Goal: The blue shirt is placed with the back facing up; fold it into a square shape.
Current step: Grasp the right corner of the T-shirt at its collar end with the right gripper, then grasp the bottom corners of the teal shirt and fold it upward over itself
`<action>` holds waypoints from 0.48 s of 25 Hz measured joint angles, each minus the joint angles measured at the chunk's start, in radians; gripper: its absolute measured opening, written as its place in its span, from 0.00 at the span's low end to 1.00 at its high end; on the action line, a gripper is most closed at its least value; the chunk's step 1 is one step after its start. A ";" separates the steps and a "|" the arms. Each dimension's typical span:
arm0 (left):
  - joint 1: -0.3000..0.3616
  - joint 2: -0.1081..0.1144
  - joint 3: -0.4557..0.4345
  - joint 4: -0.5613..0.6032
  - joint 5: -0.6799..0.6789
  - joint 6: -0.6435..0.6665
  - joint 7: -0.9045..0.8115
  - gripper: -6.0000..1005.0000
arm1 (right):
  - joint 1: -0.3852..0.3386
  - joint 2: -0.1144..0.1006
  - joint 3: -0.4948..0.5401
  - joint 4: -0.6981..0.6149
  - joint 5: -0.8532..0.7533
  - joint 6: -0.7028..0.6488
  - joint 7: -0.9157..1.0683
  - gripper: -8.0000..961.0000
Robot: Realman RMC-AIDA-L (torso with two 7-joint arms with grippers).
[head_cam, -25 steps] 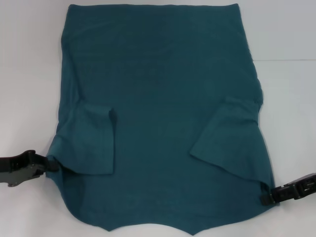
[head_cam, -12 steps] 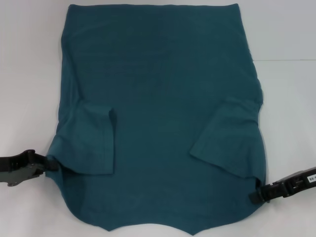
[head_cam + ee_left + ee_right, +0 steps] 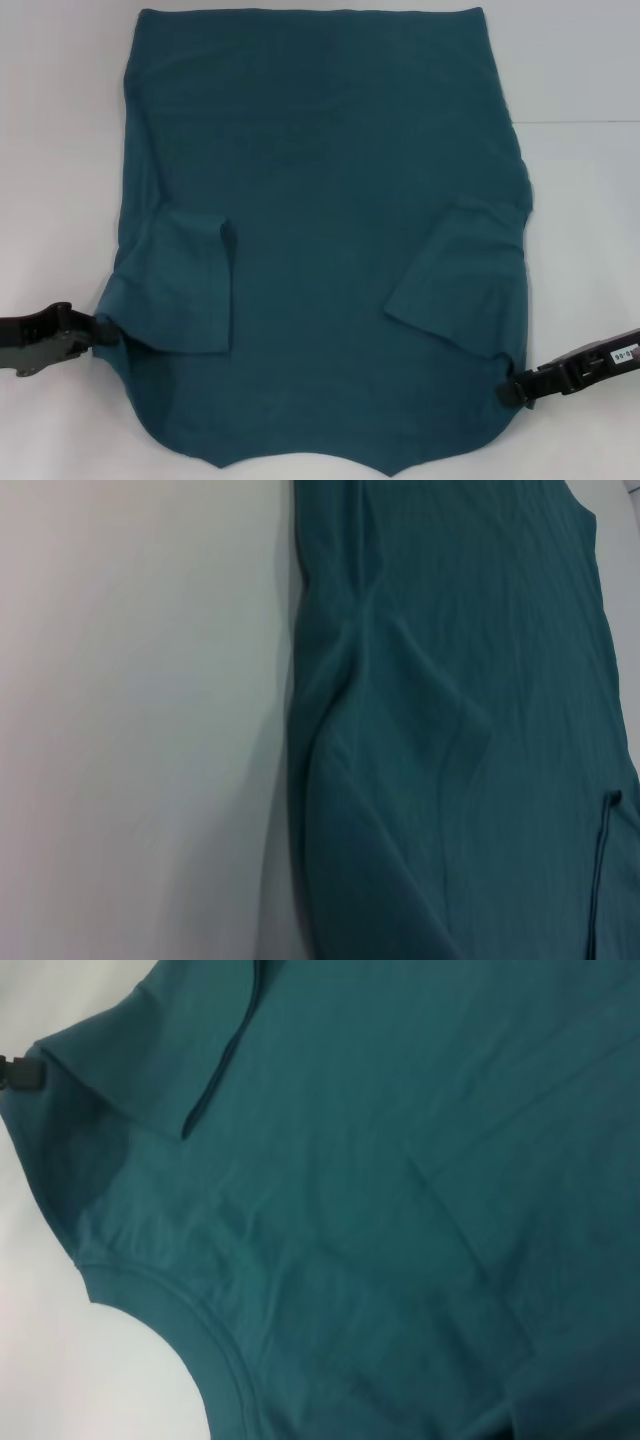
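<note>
The blue shirt [image 3: 320, 200] lies flat on the white table [image 3: 580, 200], plain side up, with both short sleeves folded inward and the neckline at the near edge. My left gripper [image 3: 98, 333] is a little above the table, closed on the shirt's left shoulder edge. It also shows far off as a dark tip, the left gripper [image 3: 20, 1072], in the right wrist view. My right gripper [image 3: 513, 391] touches the right shoulder edge, which is bunched slightly inward. The left wrist view shows the blue shirt [image 3: 450, 730] rippled along its side edge. The right wrist view shows the blue shirt [image 3: 380, 1210] with its collar curve.
Bare white table [image 3: 140, 730] lies along both sides of the shirt. The far hem reaches almost to the top of the head view.
My right gripper has moved left, toward the shirt, and the shirt's right shoulder corner has drawn inward with it. The left gripper has stayed in place.
</note>
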 joint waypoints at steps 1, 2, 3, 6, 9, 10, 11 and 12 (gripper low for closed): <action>0.000 0.000 0.000 0.000 0.000 0.000 0.000 0.03 | 0.000 0.000 0.000 0.000 -0.001 -0.001 -0.001 0.56; 0.001 0.000 0.000 0.000 0.000 0.000 0.000 0.03 | 0.000 0.000 -0.001 0.000 -0.002 -0.002 -0.001 0.56; 0.001 0.000 0.000 0.000 0.000 0.000 0.000 0.03 | 0.000 0.000 -0.001 0.000 -0.002 -0.002 0.000 0.52; 0.001 0.000 0.000 0.000 0.000 0.000 0.000 0.03 | 0.000 -0.001 0.001 -0.005 -0.003 -0.004 0.005 0.39; 0.000 0.001 0.000 0.000 0.000 0.001 0.000 0.03 | 0.000 -0.003 0.006 -0.008 0.000 -0.012 0.005 0.27; 0.000 0.001 0.000 0.000 0.000 0.002 0.000 0.03 | 0.000 -0.004 0.007 -0.009 0.001 -0.015 0.005 0.22; 0.000 0.001 0.000 0.000 0.000 0.003 0.000 0.03 | 0.000 -0.005 0.008 -0.011 0.002 -0.020 0.005 0.18; 0.000 0.001 0.000 0.000 -0.001 0.005 0.002 0.03 | 0.000 -0.006 0.010 -0.011 0.003 -0.024 0.006 0.14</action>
